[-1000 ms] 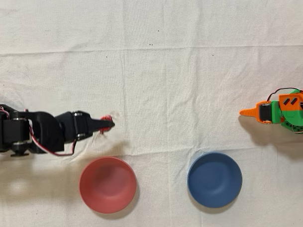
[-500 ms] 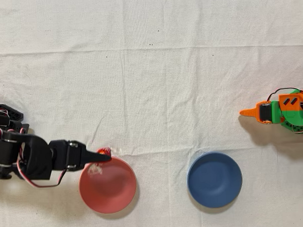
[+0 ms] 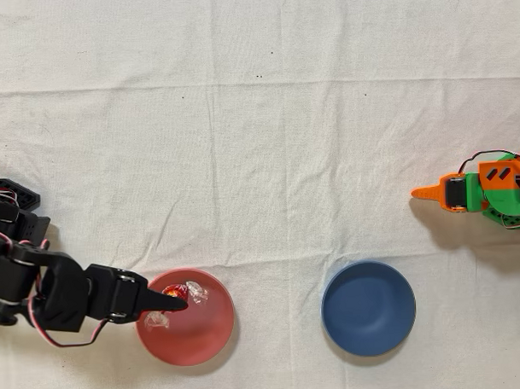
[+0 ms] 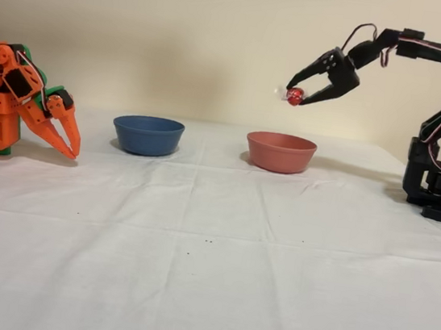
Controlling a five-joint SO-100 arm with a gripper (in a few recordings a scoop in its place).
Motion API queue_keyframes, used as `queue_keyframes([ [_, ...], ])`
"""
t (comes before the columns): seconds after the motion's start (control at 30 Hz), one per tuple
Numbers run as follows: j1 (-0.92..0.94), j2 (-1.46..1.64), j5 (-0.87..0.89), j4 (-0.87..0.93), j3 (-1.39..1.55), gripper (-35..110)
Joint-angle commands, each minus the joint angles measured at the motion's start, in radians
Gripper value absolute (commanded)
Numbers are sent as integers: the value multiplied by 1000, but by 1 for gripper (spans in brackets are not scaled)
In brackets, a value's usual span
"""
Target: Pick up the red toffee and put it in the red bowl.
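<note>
Toffee carried over the red bowl, not yet let go

The black arm's pincer (image 3: 171,297) has swung from the bare cloth to above the red bowl (image 3: 205,333), clenched on the red toffee (image 3: 172,291), whose clear wrapper ends stick out either side. In the fixed view the pincer (image 4: 298,96) holds the toffee (image 4: 294,97) well above the bowl (image 4: 280,152), over its near-centre. The carry looks finished; what is left, I judge, is to open the jaws, perhaps after lowering. The blue bowl (image 3: 368,308) sits apart on the tabletop (image 3: 267,143).
</note>
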Motion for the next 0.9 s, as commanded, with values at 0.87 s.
queue_keyframes([
  [0.87, 114, -241, -67, -359, 109, 9],
])
